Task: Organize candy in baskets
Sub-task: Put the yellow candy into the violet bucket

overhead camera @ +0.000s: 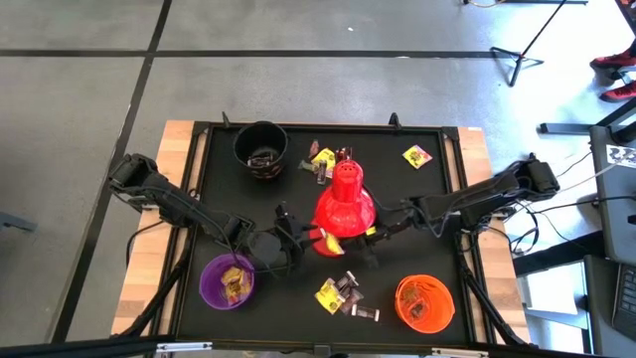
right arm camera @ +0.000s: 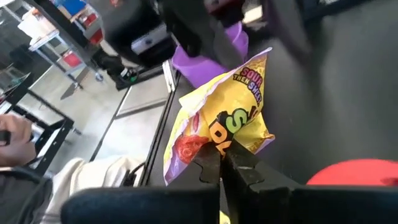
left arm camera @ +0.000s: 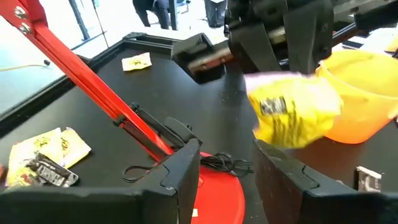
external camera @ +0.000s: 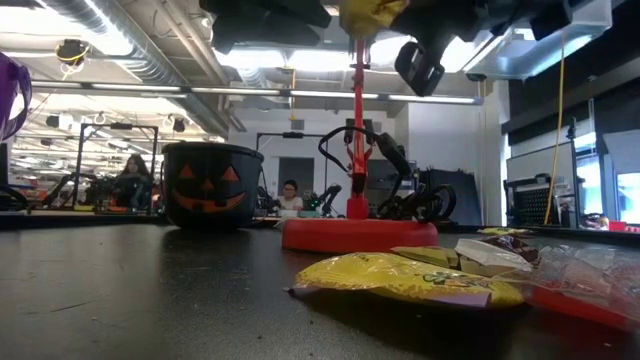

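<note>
A yellow candy packet (right arm camera: 217, 118) hangs in the air beside the red lamp's base, with my right gripper (right arm camera: 222, 167) shut on it. My left gripper (left arm camera: 227, 180) stands open just left of the packet (left arm camera: 292, 115), its fingers facing it; whether they touch it does not show. Loose candy lies on the black mat near the front edge (overhead camera: 338, 293), at the far middle (overhead camera: 323, 159) and at the far right (overhead camera: 417, 156). The black basket (overhead camera: 260, 149) stands far left, the purple basket (overhead camera: 229, 280) near left with candy inside, and the orange basket (overhead camera: 424, 301) near right. My right gripper pinches the packet's edge (right arm camera: 231, 142) between its two shut fingers. The fingers come from the table's right, slanting slightly down. The packet is lifted clear of the mat and stands out beyond the fingertips toward my left gripper.
The red desk lamp (overhead camera: 345, 204) stands in the middle of the mat, its slanted stem (left arm camera: 93, 93) and cable close to both grippers. The mat's raised black rim (overhead camera: 199, 199) runs all around. People sit in the room beyond the table's far edge.
</note>
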